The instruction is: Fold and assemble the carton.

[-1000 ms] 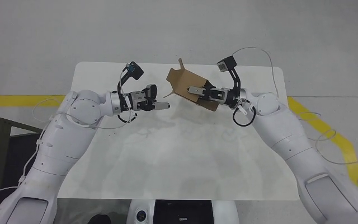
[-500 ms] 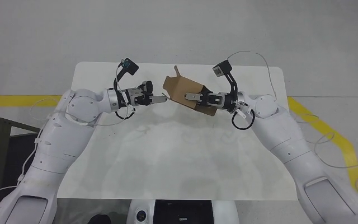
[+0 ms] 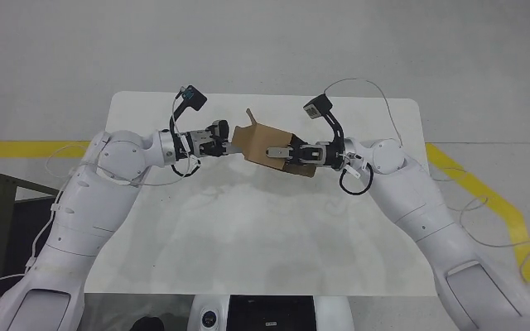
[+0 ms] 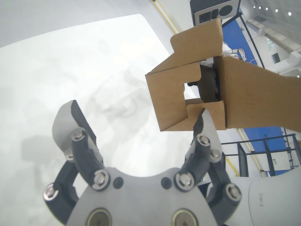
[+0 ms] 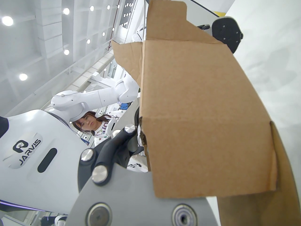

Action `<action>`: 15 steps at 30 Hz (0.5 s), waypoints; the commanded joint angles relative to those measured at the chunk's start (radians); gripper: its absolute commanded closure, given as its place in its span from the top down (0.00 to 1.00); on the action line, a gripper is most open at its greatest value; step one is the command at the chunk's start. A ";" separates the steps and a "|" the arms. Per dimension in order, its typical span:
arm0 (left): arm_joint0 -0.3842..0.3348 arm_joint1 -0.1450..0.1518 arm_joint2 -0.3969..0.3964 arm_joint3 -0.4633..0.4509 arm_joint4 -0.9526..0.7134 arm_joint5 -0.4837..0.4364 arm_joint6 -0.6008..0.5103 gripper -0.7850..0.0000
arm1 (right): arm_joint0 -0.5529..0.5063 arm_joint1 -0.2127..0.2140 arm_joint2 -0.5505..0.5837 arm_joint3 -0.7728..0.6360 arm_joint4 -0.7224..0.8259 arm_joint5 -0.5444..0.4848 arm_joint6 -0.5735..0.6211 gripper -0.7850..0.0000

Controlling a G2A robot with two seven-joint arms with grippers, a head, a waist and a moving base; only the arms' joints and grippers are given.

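Above the table (image 3: 248,248), your wide-open left gripper (image 4: 139,108) touches the carton (image 3: 263,147) (right gripper (image 3: 286,154) clamps it): pushing hard may dislodge it.

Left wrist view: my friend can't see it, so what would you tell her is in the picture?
A brown carton hangs in the air over a white table, its end flaps partly folded shut. The open left gripper is right up close to it, with one fingertip against the edge of a flap.
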 commanded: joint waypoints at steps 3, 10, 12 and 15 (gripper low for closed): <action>-0.003 -0.001 0.007 0.002 0.000 -0.003 -0.008 1.00 | 0.004 -0.007 -0.001 0.007 0.007 0.002 0.020 0.00; -0.005 -0.002 0.012 -0.004 -0.005 -0.012 -0.018 1.00 | 0.007 -0.017 0.002 0.015 0.012 0.008 0.034 0.00; -0.005 -0.002 0.013 -0.007 -0.007 -0.014 -0.021 1.00 | 0.006 -0.019 0.003 0.017 0.011 0.010 0.036 0.00; -0.003 -0.002 0.015 -0.011 -0.008 -0.015 -0.024 1.00 | 0.006 -0.022 0.006 0.021 0.012 0.011 0.037 0.00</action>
